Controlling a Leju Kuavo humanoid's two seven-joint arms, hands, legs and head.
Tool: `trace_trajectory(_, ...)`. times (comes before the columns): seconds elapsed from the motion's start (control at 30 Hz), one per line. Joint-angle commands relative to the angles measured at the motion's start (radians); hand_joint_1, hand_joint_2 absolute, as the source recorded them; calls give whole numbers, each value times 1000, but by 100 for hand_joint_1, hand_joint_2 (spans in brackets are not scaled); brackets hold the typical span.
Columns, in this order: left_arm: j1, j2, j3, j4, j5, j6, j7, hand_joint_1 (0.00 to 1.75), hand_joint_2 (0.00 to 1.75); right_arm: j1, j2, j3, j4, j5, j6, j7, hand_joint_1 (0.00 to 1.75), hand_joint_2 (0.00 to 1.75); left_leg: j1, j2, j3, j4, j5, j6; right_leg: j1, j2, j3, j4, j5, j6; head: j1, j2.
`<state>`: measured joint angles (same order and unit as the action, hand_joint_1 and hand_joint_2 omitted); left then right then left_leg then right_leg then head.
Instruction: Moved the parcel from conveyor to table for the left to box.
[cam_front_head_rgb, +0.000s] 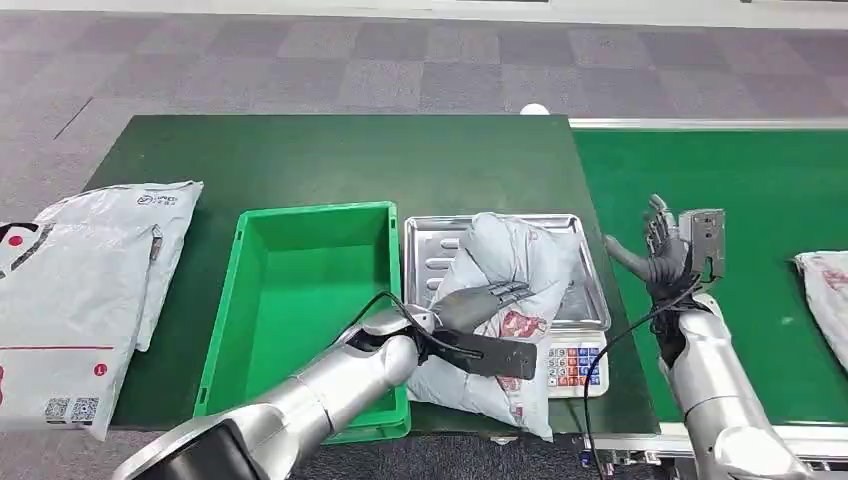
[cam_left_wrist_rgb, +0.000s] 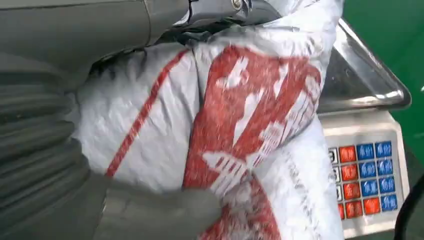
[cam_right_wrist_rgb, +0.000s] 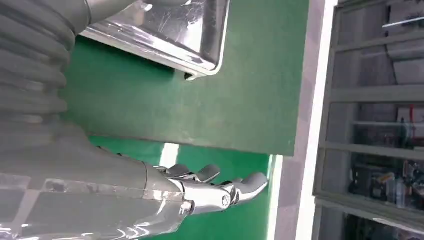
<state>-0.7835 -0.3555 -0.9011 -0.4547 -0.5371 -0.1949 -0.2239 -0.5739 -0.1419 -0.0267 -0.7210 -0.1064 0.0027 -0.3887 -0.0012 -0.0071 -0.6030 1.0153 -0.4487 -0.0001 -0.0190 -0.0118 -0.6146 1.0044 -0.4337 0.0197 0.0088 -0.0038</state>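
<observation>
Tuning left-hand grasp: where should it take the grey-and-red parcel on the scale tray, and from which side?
Probably the bulging middle of the parcel, approached from the green bin side, where the left hand already lies across it. The soft bag mounds up on the scale tray and its lower end droops beside the keypad, so the ends look floppy.

green bin empty, scale beside

bright even overhead light, glare on the steel scale tray, close parcel print blurred in the left wrist view.
</observation>
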Motion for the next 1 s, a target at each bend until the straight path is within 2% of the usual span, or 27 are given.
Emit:
trace_trajectory(0.03,13,11,-80,75,-51,47,20,175,175,-34,40,-58,52,12,-3,-1,0,175,0,4,4,-3,0,-1,1,4,3,-3,1,-1,0,0)
trace_trajectory(0.33,-30,47,23,1,-68,202,29,175,175,-42,40,-57,50,16,20,-8,0,175,1,5,5,-2,0,-1,1,5,4,-2,2,-2,0,0)
trace_trajectory(0.77,-60,77,80,-112,-80,259,27,175,175,-16,29,-55,5,8,34,-7,0,175,1,3,3,-1,0,0,1,3,1,-1,0,-1,0,0)
trace_trajectory(0.83,-71,95,98,-161,-90,284,32,175,175,-15,22,-52,4,-1,45,-8,0,175,1,3,1,0,1,0,1,3,0,0,1,-1,0,0)
trace_trajectory(1.0,-67,188,149,-390,-206,340,126,175,175,5,26,-45,-47,-16,55,-4,0,175,1,4,-1,0,0,-1,1,4,-2,0,1,-2,0,0)
